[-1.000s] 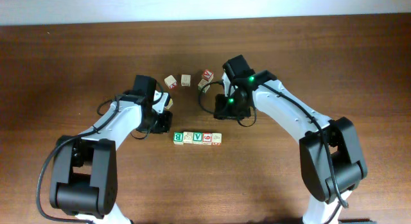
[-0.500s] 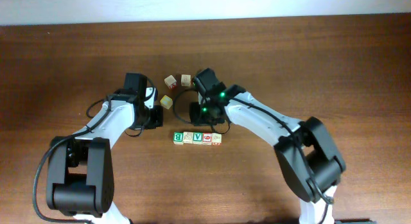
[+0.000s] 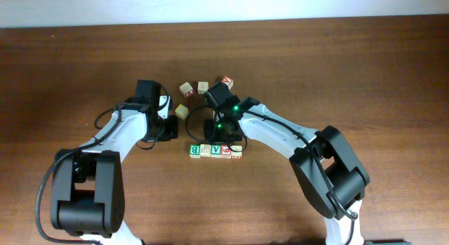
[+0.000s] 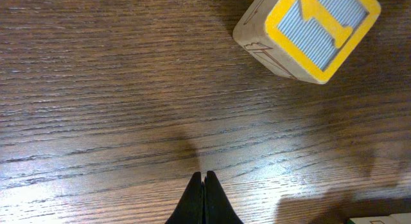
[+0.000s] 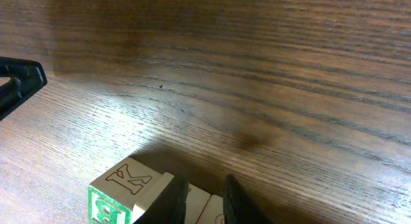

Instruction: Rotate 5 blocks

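Note:
Five blocks lie in a row near the table's middle: green "B" (image 3: 194, 151), a pale one (image 3: 205, 151), green "V" (image 3: 216, 151), a red digit (image 3: 226, 151) and another pale one (image 3: 237, 151). My right gripper (image 3: 218, 137) hovers just behind the row, over its left half. In the right wrist view the right gripper (image 5: 204, 185) has its jaws a narrow gap apart, with pale block tops (image 5: 209, 211) showing behind them and the "B" block (image 5: 119, 192) to the left. My left gripper (image 4: 203, 197) is shut and empty, short of the yellow-faced cube (image 4: 308, 31).
The yellow-faced cube (image 3: 182, 111) sits between the two arms. Behind them lie three loose cubes: (image 3: 186, 89), (image 3: 203, 86) and a red-and-white one (image 3: 226, 81). The left arm's dark fingertip (image 5: 19, 83) shows at the right wrist view's left edge.
My right gripper swung left and forward from the back cubes to the row, and its jaws narrowed. The left arm drew back a little, uncovering the yellow-faced cube, then stayed still.

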Available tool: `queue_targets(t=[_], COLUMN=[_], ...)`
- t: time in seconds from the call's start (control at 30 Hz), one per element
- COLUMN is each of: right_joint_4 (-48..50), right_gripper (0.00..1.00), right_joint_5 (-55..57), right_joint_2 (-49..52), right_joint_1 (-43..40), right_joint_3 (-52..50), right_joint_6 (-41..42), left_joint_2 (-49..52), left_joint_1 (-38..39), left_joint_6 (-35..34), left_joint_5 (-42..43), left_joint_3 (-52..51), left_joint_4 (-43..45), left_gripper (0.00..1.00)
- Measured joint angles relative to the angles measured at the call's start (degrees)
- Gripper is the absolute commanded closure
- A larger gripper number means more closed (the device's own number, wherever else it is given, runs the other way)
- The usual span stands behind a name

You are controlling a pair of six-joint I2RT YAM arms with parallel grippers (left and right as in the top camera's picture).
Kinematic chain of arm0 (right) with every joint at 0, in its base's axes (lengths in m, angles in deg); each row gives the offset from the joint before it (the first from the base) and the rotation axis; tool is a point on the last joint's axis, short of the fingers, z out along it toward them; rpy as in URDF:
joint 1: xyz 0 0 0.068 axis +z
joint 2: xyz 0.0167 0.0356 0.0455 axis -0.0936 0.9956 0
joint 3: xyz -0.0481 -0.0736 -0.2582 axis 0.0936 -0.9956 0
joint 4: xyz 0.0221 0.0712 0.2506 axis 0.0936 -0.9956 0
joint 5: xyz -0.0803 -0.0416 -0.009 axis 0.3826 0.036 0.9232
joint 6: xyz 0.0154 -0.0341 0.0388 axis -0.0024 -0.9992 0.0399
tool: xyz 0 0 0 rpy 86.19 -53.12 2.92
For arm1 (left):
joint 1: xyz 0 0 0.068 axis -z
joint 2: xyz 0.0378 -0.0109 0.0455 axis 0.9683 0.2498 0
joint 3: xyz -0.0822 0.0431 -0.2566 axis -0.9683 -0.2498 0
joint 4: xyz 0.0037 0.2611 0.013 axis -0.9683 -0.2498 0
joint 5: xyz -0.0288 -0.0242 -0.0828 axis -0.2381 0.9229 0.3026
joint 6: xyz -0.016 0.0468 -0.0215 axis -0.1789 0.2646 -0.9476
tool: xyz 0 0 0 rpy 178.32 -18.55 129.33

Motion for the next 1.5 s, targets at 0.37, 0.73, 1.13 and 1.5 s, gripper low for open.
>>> queue_targets(t=[0.37,0.73,1.13,1.5], right_joint_4=[-1.7,-1.4,-17.6,-18.6], right_gripper=[0.79,0.78,0.91,0.96], right_joint_5=[-0.7,-0.6,5.7,6.9], right_joint_2=[0.0,0.0,0.1,0.1], right_joint_1=[0.9,0.5,-3.8,-3.8], right_joint_3=[0.0,0.4,6.7,5.1], right_joint_6=[0.0,-0.5,-1.2,1.0], left_joint_2=[0.0,0.0,0.0,0.0], left_joint_1=[0.0,0.0,0.0,0.0], left_joint_6=[0.0,0.0,0.0,0.0], left_joint_5=[0.0,0.0,-0.7,-1.1], left_joint_3=[0.0,0.0,0.0,0.0], left_joint_4=[0.0,0.0,0.0,0.0], left_gripper=[1.00,1.00,1.00,1.00])
